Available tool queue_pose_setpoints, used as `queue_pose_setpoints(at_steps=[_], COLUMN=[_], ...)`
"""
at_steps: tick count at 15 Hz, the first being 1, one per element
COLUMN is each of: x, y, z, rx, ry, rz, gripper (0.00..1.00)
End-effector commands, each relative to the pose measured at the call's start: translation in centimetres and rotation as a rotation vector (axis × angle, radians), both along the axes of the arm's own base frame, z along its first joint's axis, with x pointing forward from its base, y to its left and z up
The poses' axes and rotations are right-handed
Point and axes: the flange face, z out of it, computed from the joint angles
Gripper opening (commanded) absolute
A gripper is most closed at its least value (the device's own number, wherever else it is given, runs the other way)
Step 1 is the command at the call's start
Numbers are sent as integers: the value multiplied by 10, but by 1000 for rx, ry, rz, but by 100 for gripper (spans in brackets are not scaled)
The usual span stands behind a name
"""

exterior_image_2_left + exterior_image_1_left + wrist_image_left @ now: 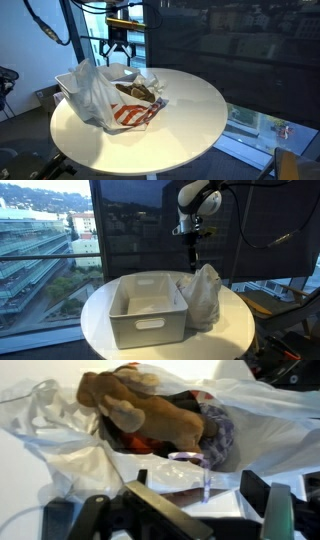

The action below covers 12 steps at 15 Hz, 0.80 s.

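We see the two dark fingers (150, 503) spread apart and pinching nothing; they hang over the open mouth of a crinkled translucent white plastic bag (95, 95), which lies directly below them on the round white table (195, 115); whether the tips brush the bag's upper folds we cannot tell. In the wrist view a brown plush toy (130, 410) lies inside the bag, beyond the fingers and a little to one side, with darker patterned fabric (215, 430) next to it; the bag's thin rim crosses the gap between the fingers. In an exterior view red lettering shows on the bag's wall, lower than the fingers and nearer the camera. A rectangular white plastic bin (148, 305) with handle slots stands on the table just beside the bag, touching it, below the fingers and off to the side. Behind the fingers rises a tall window (40, 240) looking out on city buildings.
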Motion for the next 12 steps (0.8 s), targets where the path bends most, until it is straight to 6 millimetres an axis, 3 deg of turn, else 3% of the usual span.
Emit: queue_pose_setpoints(at_steps=[1,6,12], x=[12,39,36], y=[-15,-63,-107], z=[16,4,-31], rx=[-35,-102,-158], ry=[-193,-403,-366], rz=[14,-41,-126], gripper=[100,100,100])
